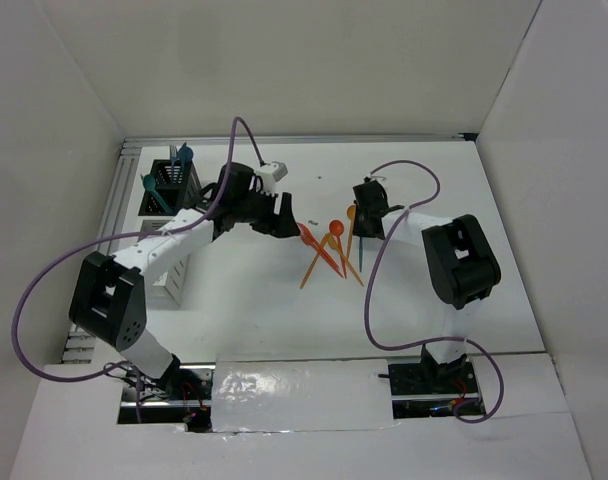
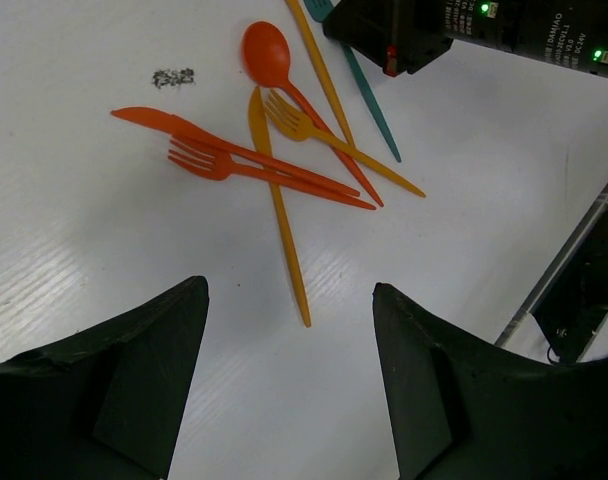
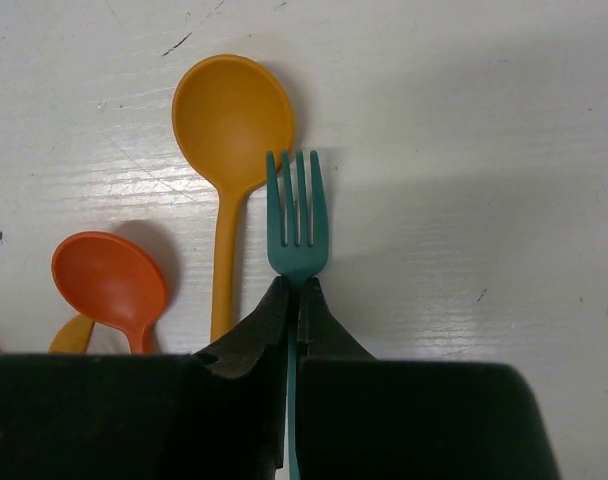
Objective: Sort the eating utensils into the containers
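My right gripper (image 3: 295,285) is shut on the neck of a teal fork (image 3: 297,215) lying on the table; from above it (image 1: 368,220) is at the pile's right side. Beside the fork lie a yellow-orange spoon (image 3: 232,115) and a red-orange spoon (image 3: 109,280). My left gripper (image 2: 289,295) is open and empty, just short of the pile (image 1: 329,250): an orange knife (image 2: 174,125), an orange fork (image 2: 199,160), a yellow knife (image 2: 276,200), a yellow fork (image 2: 294,115). The black mesh bin (image 1: 174,180) at the far left holds teal utensils (image 1: 184,155); white bins (image 1: 169,275) stand nearer.
A metal rail frame (image 1: 114,200) runs along the table's left edge beside the bins. White walls close in the table at the back and both sides. A purple cable (image 1: 44,290) loops off the left arm, another (image 1: 374,290) off the right arm.
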Robot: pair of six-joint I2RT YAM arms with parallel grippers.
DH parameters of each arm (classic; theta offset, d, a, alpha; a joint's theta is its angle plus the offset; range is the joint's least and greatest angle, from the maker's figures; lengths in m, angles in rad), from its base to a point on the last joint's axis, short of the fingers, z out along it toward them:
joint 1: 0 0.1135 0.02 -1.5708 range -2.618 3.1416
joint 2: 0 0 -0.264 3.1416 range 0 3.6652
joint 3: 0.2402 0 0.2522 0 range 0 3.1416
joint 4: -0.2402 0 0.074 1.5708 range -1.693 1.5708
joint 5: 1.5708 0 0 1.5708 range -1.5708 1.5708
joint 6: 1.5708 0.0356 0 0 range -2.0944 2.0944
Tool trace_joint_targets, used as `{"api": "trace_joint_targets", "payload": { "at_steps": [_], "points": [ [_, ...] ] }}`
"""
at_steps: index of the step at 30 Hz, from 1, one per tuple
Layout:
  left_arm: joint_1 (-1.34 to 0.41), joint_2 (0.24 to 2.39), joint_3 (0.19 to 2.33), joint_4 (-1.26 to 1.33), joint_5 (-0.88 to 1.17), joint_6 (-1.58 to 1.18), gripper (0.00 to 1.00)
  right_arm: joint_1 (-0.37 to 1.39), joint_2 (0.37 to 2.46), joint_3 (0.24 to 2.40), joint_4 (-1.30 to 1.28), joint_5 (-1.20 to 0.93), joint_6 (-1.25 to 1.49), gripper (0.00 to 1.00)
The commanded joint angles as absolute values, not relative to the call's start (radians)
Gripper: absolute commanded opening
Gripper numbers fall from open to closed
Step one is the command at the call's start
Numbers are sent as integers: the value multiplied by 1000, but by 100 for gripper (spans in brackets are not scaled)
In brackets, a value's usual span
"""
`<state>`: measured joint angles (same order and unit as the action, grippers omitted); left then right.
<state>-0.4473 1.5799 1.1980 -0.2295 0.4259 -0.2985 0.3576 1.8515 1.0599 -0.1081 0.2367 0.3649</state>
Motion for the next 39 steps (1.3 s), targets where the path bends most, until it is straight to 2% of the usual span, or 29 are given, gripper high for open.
{"api": "trace_joint_targets", "payload": {
  "at_steps": [1, 5, 10, 19, 28, 33, 36, 37, 38, 39],
  "points": [
    [-480, 1624, 1236, -176, 511, -330, 79, 367, 1861, 1022, -235, 212, 397, 0],
    [-520, 1710, 1259, -78, 629, -336, 78, 368, 1728, 1048, -192, 123, 478, 0],
    [-567, 1802, 1305, 35, 664, -354, 78, 370, 1583, 1048, -94, 54, 548, 0],
    [-592, 1894, 1387, 143, 637, -413, 76, 376, 1471, 979, 1, 29, 656, 0],
    [-612, 2026, 1546, 74, 539, -411, 72, 400, 1367, 897, 93, 58, 715, 0],
    [-615, 2042, 1571, 64, 543, -388, 67, 408, 1318, 888, 94, 81, 713, 0],
    [-615, 2045, 1577, 67, 560, -387, 60, 411, 1306, 877, 113, 81, 716, 0],
    [-614, 2045, 1583, 69, 564, -388, 58, 413, 1302, 877, 114, 81, 713, 0],
    [-614, 2046, 1586, 75, 575, -388, 49, 414, 1302, 877, 123, 72, 712, 0],
    [-614, 2043, 1586, 75, 575, -388, 46, 417, 1302, 877, 123, 72, 712, 0]
  ]
}}
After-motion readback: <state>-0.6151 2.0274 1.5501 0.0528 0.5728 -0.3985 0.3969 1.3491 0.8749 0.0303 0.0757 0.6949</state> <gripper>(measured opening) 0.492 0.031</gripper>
